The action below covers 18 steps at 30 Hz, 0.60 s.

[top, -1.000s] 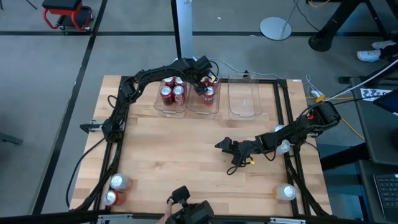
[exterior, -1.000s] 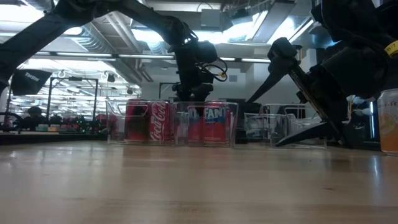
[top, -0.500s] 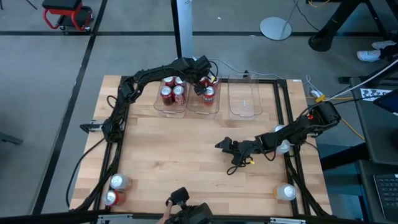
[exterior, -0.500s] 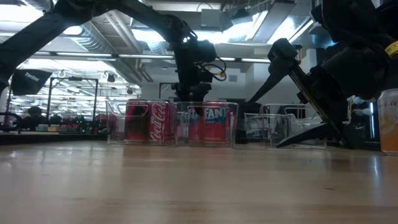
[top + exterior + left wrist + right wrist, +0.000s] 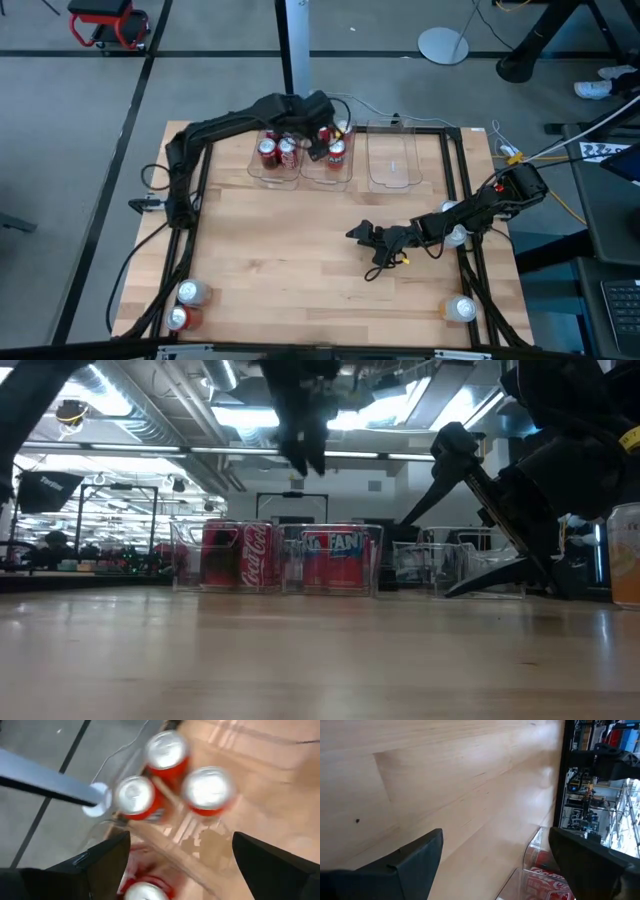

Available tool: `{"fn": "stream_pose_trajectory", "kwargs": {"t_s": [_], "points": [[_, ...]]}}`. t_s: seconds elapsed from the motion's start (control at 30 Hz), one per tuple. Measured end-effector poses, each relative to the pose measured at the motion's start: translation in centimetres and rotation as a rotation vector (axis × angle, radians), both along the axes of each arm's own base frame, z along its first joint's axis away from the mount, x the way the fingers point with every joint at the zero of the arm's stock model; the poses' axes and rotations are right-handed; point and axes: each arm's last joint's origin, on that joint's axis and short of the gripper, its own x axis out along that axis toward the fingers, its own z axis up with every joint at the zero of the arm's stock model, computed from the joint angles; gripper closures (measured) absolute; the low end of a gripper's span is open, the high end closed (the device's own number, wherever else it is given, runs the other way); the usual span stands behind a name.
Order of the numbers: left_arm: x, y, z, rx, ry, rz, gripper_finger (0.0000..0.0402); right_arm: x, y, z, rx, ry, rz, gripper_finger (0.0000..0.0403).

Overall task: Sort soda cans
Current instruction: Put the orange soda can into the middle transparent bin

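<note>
High view: left tool point(image 5: 312, 138) spread, empty, lifted since earlier above soda cans point(image 5: 279, 150) in clear bins point(image 5: 275, 176). Right tool point(image 5: 356, 233) spread, unmoved above the surface point(image 5: 280, 250).
Low view: left tool point(image 5: 303, 455) now well above the cans point(image 5: 240, 557).
Left wrist view: cans point(image 5: 167, 756) below the spread fingers point(image 5: 107, 862).

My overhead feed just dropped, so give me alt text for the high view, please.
The left gripper hangs open over three clear bins at the table's far edge; the left and middle bins hold red cans, the right one is empty. The right gripper hovers open mid-table. Three cans wait at the near corners.
</note>
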Motion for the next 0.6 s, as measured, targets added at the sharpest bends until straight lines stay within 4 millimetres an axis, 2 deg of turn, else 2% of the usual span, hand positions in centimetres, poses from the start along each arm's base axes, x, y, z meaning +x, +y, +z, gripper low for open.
{"fn": "stream_pose_trajectory", "kwargs": {"t_s": [0.13,0.23,0.6], "points": [[-0.2,-4.4,1.9,-0.010,-0.030,-0.072,0.0066,0.0,0.0,0.0,0.013,-0.002,-0.007,0.0040],[-0.3,-7.7,2.5,-0.034,-0.029,-0.117,0.0066,0.0,0.0,0.0,0.013,-0.003,-0.007,0.0040],[-1.8,-18.7,2.1,-0.163,0.076,-0.151,0.0066,0.0,0.0,0.1,0.017,-0.008,-0.009,0.0040]]}}
